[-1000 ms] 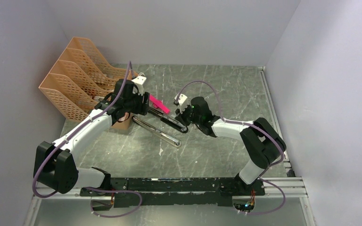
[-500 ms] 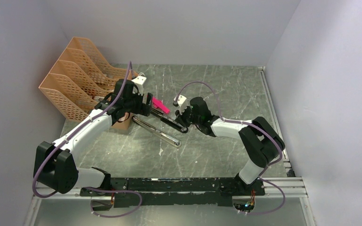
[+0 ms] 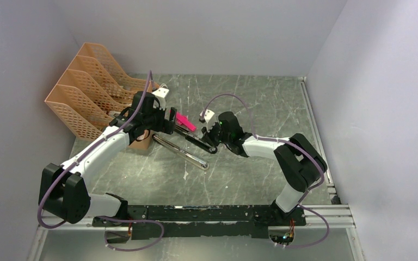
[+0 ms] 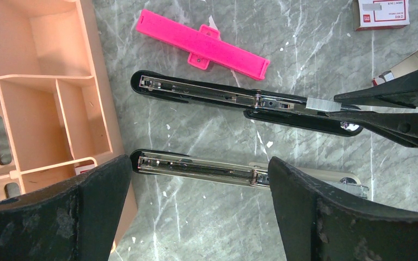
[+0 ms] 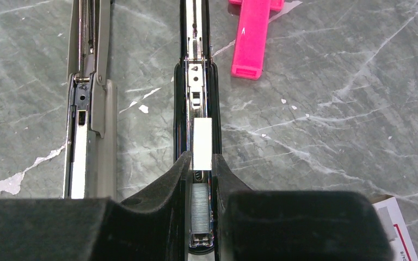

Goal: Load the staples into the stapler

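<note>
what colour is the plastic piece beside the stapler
Plastic piece: bright pink, left wrist view.

Blk stapler point(image 4: 196, 93), silver-white staples point(image 5: 202, 144), pink plastic pc point(image 4: 202, 44), peach organiser point(image 4: 100, 109), grey white-veined marble table point(image 4: 305, 49)

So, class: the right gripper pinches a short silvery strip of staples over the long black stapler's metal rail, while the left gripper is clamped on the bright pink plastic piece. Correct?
Not quite. The left gripper is wide open and holds nothing. The bright pink plastic piece lies untouched, well clear of it, as the left wrist view shows. The rest of the statement stands.
</note>
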`<state>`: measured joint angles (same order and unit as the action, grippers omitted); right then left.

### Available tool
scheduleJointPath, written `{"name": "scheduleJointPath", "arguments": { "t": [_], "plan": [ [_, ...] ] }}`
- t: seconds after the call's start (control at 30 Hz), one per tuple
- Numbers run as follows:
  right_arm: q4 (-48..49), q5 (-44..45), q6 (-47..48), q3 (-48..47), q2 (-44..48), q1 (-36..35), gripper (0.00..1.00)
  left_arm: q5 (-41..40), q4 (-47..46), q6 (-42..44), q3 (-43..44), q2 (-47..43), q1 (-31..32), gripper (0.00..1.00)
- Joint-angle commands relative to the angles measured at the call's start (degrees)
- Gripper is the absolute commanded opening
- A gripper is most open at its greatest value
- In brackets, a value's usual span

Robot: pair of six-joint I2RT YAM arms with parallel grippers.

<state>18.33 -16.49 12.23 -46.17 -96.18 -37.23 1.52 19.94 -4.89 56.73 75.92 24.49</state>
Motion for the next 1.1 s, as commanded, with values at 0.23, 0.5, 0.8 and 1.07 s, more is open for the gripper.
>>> {"name": "scheduleJointPath", "arguments": {
  "t": [0.23, 0.5, 0.8, 1.07],
  "plan": [
    [0.2, -0.6, -0.5, -1.6, -1.5, 0.2, 0.0, -0.7, -1.3, 0.5, 0.1, -0.3, 0.3, 0.99],
    [-0.5, -0.7, -0.4, -2.0, -2.0, 0.2, 0.0, -0.5, -1.4, 0.5, 0.0, -0.4, 0.3, 0.98],
    [-1.6, 0.3, -0.1, -2.5, -2.5, 0.2, 0.0, -0.5, -1.5, 0.5, 0.0, -0.4, 0.3, 0.98],
    [-2.8, 1.0, 0.3, -2.9, -3.0, 0.1, 0.0, -0.5, -1.5, 0.5, 0.0, -0.5, 0.3, 0.98]
  ]
}}
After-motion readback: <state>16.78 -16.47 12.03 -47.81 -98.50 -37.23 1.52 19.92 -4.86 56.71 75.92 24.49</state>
